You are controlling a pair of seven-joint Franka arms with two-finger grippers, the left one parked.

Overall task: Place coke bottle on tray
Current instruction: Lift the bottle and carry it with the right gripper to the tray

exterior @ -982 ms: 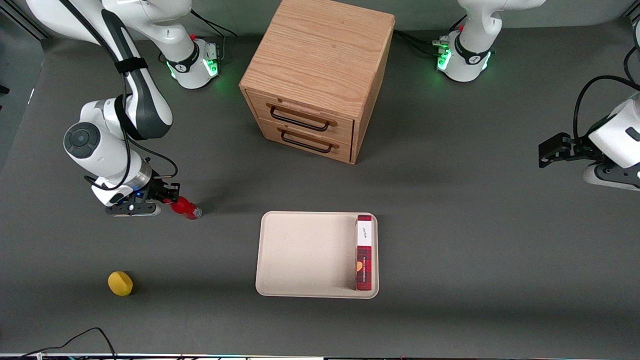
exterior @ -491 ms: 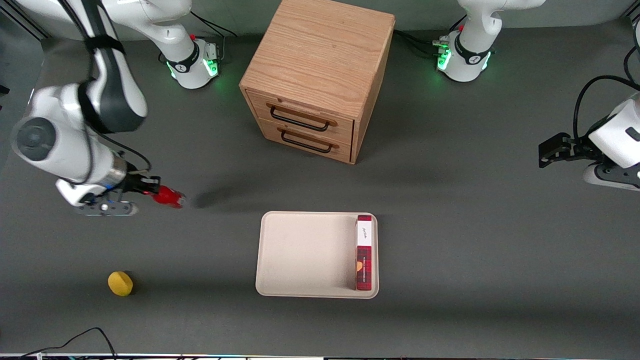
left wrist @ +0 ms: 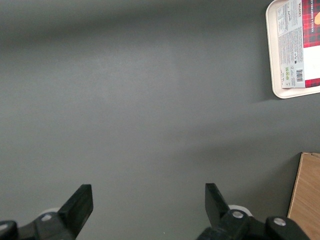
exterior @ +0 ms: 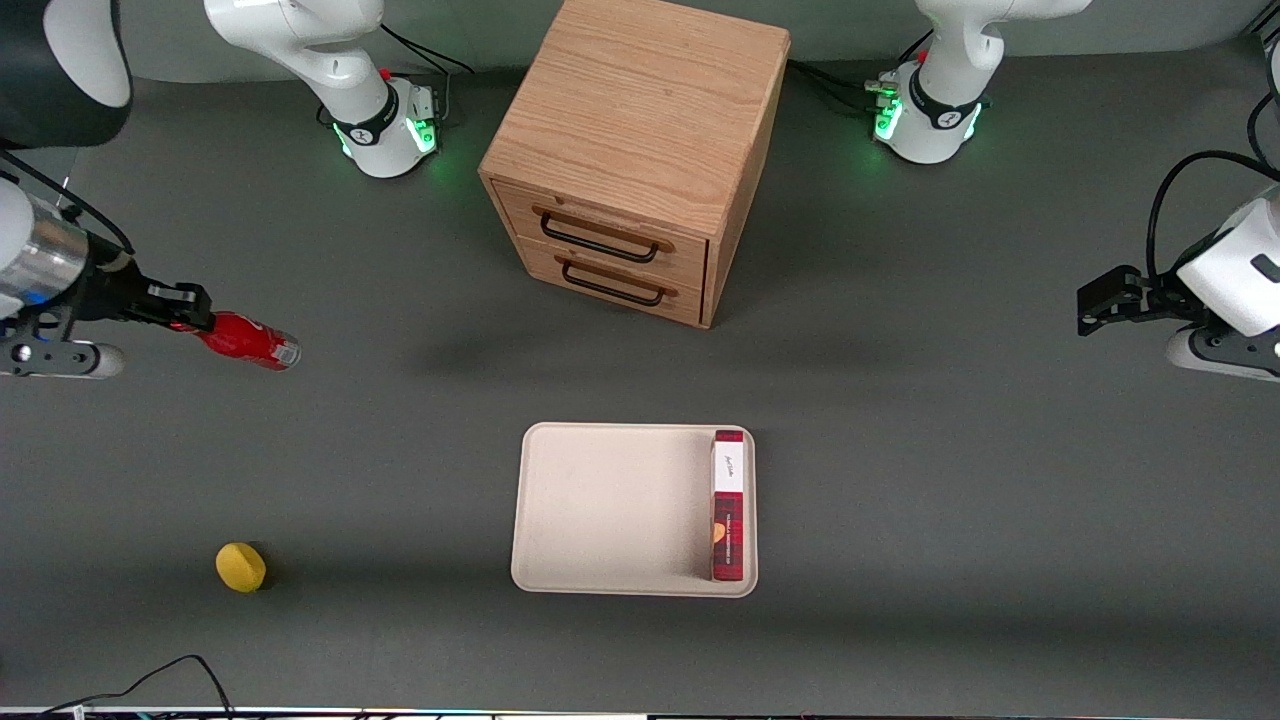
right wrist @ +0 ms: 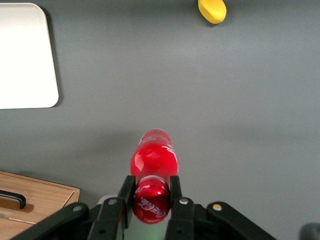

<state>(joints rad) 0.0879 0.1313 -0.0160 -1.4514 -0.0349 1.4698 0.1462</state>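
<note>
The small red coke bottle (exterior: pixel 243 340) hangs in the air, well above the table, at the working arm's end. My gripper (exterior: pixel 186 311) is shut on its red cap, and the bottle's clear base points toward the tray. In the right wrist view the cap sits clamped between the two black fingers (right wrist: pixel 126 195), with the coke bottle (right wrist: pixel 154 159) reaching out from my gripper (right wrist: pixel 151 196). The cream-beige tray (exterior: pixel 610 505) lies flat on the table, nearer the front camera than the cabinet. A corner of the tray (right wrist: pixel 25 60) shows in the right wrist view.
A long red plaid box (exterior: pixel 729 505) lies on the tray along its edge toward the parked arm. A wooden two-drawer cabinet (exterior: pixel 635 150) stands mid-table. A yellow lemon-like object (exterior: pixel 240 567) sits near the front edge at the working arm's end.
My gripper has lifted the coke bottle higher above the table, almost straight up. The tray and box have not moved.
</note>
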